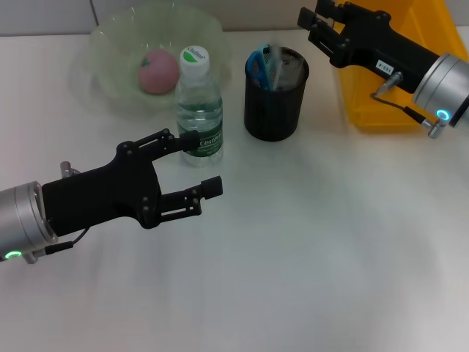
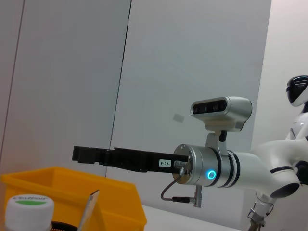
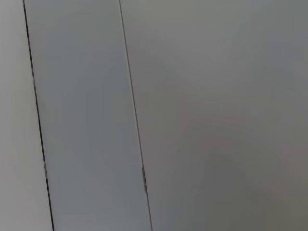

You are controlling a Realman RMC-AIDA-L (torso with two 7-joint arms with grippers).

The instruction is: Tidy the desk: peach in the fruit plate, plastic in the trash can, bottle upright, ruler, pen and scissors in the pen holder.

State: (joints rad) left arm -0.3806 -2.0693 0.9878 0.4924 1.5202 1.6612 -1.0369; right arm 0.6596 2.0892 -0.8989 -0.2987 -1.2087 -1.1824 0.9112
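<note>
left gripper (image 1: pixel 196 163) beside upright bottle (image 1: pixel 198 110), fingers apart, holding nothing

bottle stands on the desk (image 1: pixel 315 242) between fruit plate (image 1: pixel 110 51) and pen holder (image 1: pixel 275 94), long axis vertical, cap up. it sits just beyond the left gripper's far finger (image 1: pixel 172 139), which looks touching or nearly touching the label; near finger (image 1: pixel 201 192) is off to the side, so the bottle is not between the jaws. left arm is much the nearer one. peach (image 1: pixel 158 71) is in the plate; blue scissors (image 1: pixel 258 64) and other items are in the holder. right gripper (image 1: pixel 314 20) hovers by the holder rim in front of the yellow trash can (image 1: pixel 396 88); cannot tell its finger state. judgement: nothing loose shows on the desk, task looks essentially finished, next is left arm backing off without tipping the bottle.
</note>
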